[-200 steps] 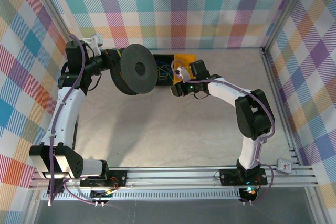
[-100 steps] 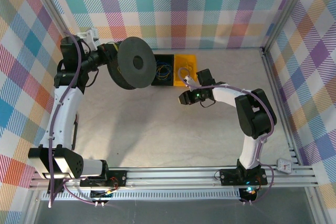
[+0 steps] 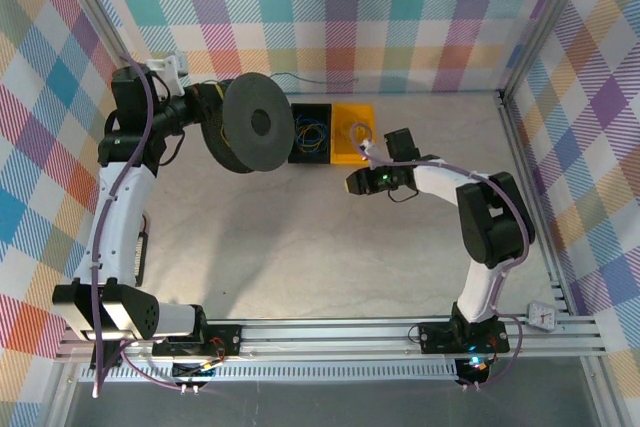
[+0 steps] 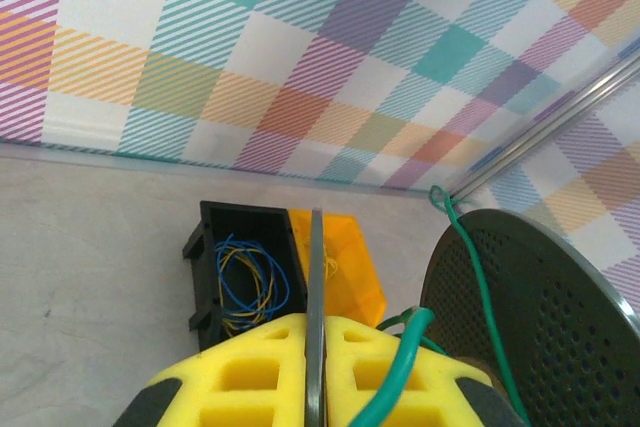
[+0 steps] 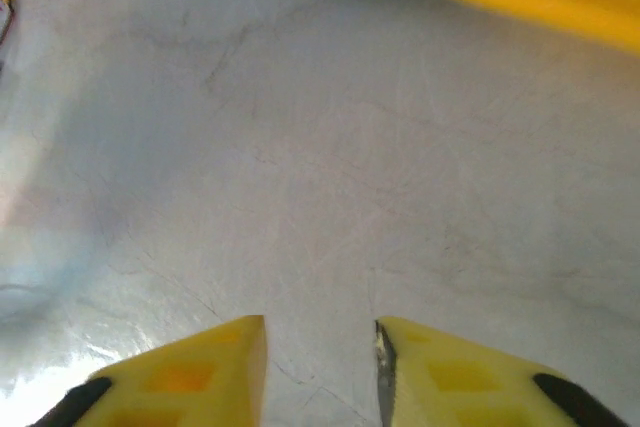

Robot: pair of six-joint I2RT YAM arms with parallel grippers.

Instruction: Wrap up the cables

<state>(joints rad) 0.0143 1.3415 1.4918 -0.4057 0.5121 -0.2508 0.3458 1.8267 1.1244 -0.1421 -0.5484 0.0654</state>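
Your left gripper (image 4: 315,372) is clamped on the black spool's (image 3: 240,132) thin flange. A green cable (image 4: 483,287) runs just right of it, and blue and yellow cables (image 4: 245,282) coil ahead in a black bin (image 4: 200,247). Your right gripper (image 5: 320,367) is part-open and empty. The cables look light and limp (tangle-prone), so pinch a free end.

In the left wrist view the bottom edge cuts off the left gripper (image 4: 314,332), whose yellow fingers (image 4: 250,372) press on a thin grey strip (image 4: 314,267) seen too edge-on to name. The strip hides part of the yellow bin (image 4: 350,272). The black spool (image 4: 540,327) is cropped at right and bottom. In the top view the spool covers that gripper, and the cables (image 3: 313,134) are too fine to count. The right wrist view is blurred, with the right gripper (image 5: 320,347) cut off at the bottom.
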